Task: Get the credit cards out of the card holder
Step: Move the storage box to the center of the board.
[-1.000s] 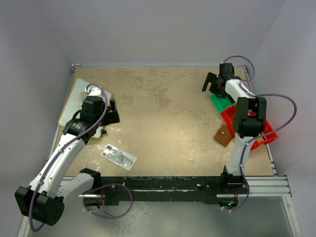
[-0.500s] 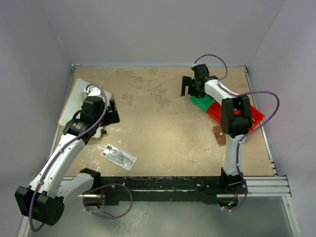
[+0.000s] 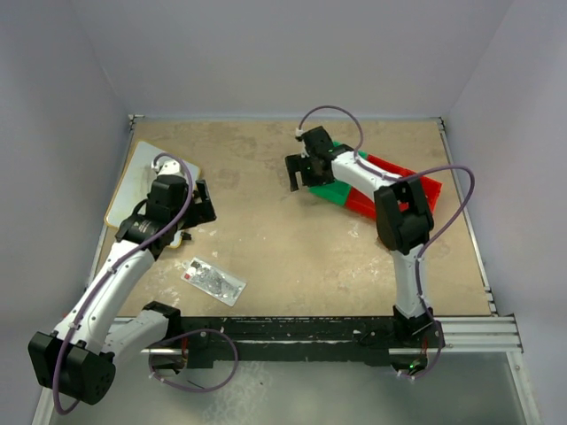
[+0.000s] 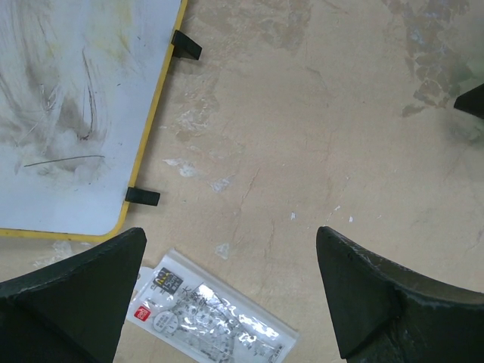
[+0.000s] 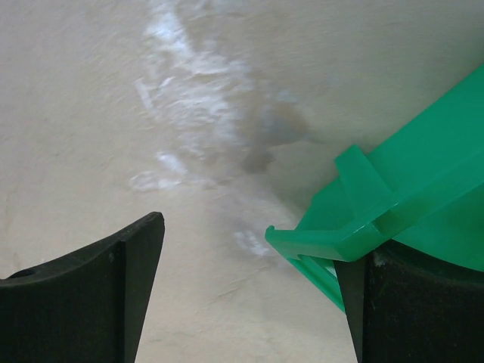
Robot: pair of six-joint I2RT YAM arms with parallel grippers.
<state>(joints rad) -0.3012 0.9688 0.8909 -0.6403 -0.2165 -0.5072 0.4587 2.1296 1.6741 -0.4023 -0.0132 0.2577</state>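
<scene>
The card holder and the credit cards show in no view, so I cannot tell which way they lie or which arm is nearer; the left gripper (image 4: 231,295) and the right gripper (image 5: 249,287), at the corner of the green bin (image 5: 408,204), both have jaws wide apart and empty.

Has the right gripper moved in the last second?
Yes. The right gripper has swung left, away from the table's far-right corner, toward the middle.

Green bin (image 5: 412,189) corner, beige table (image 5: 98,98)
</scene>
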